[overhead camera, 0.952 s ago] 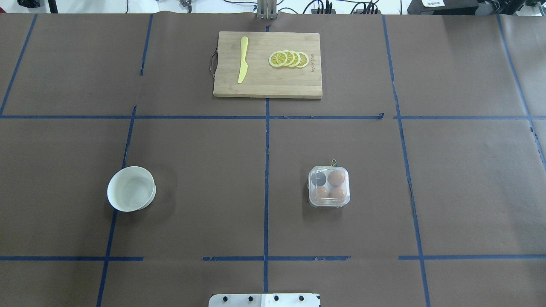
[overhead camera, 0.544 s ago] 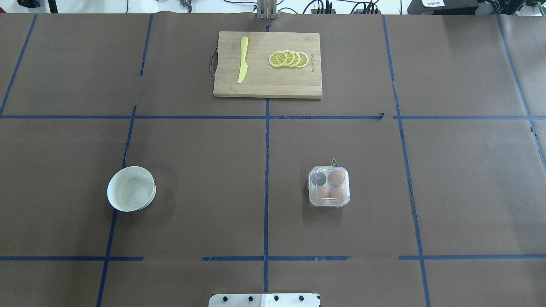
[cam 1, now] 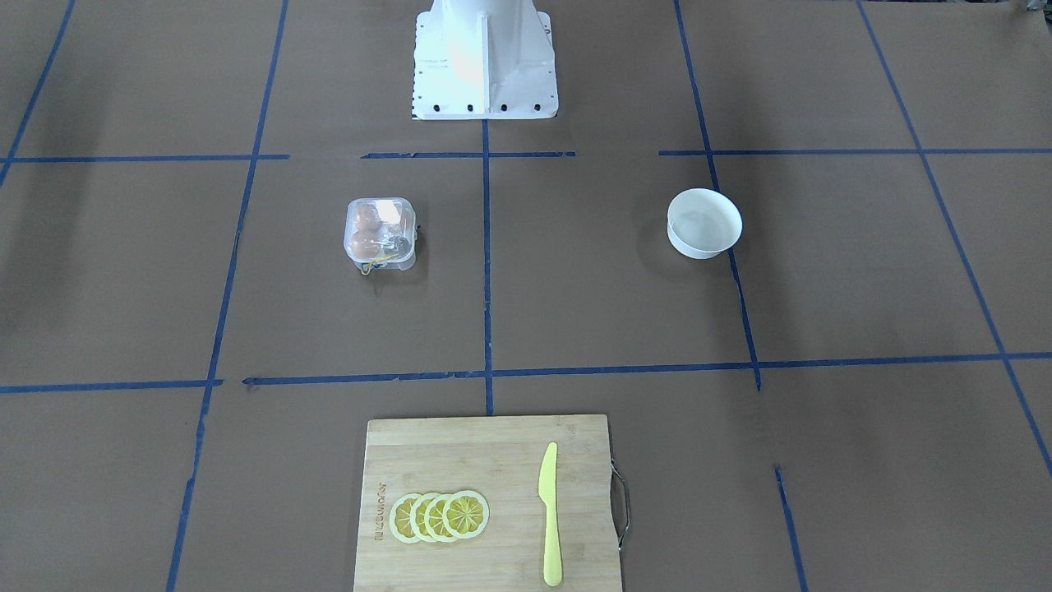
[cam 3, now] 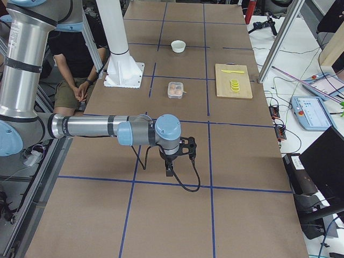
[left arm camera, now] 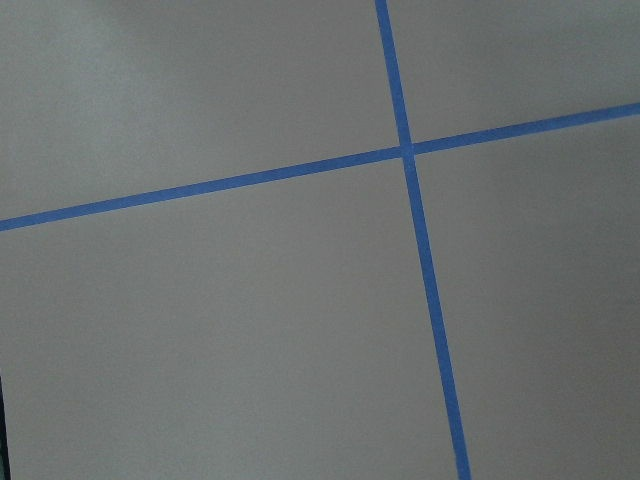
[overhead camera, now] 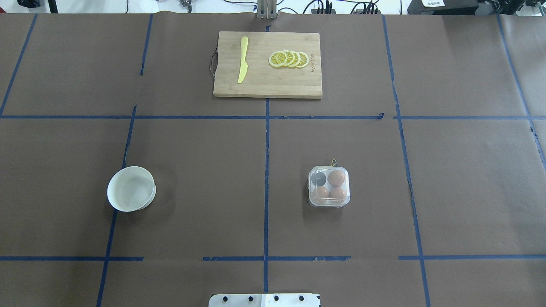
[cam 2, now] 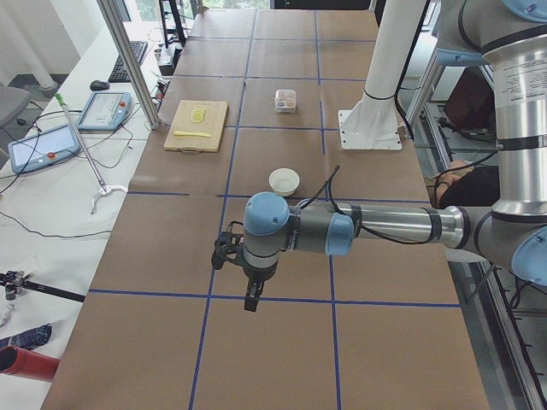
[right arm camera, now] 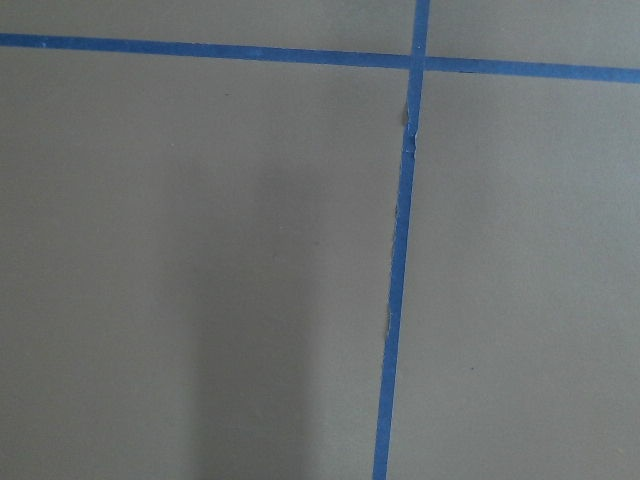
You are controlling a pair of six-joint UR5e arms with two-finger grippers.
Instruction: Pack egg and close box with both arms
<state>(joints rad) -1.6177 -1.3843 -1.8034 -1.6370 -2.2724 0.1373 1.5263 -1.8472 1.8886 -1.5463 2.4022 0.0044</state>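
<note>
The box (overhead camera: pixel 329 186) is a small clear plastic carton on the brown table, right of the centre line. Its lid lies down over the cells. Three brown eggs (overhead camera: pixel 336 178) sit inside and one cell looks dark and empty. The box also shows in the front view (cam 1: pixel 380 232). My left gripper (cam 2: pixel 250 299) shows only in the exterior left view, far from the box, and I cannot tell whether it is open or shut. My right gripper (cam 3: pixel 170 171) shows only in the exterior right view, and I cannot tell its state either. Both wrist views show only paper and blue tape.
A white bowl (overhead camera: pixel 131 189) stands at the left and looks empty. A wooden cutting board (overhead camera: pixel 267 87) at the far centre holds a yellow knife (overhead camera: pixel 243 59) and lemon slices (overhead camera: pixel 289 59). The white pedestal base (cam 1: pixel 483 57) stands at the robot's side.
</note>
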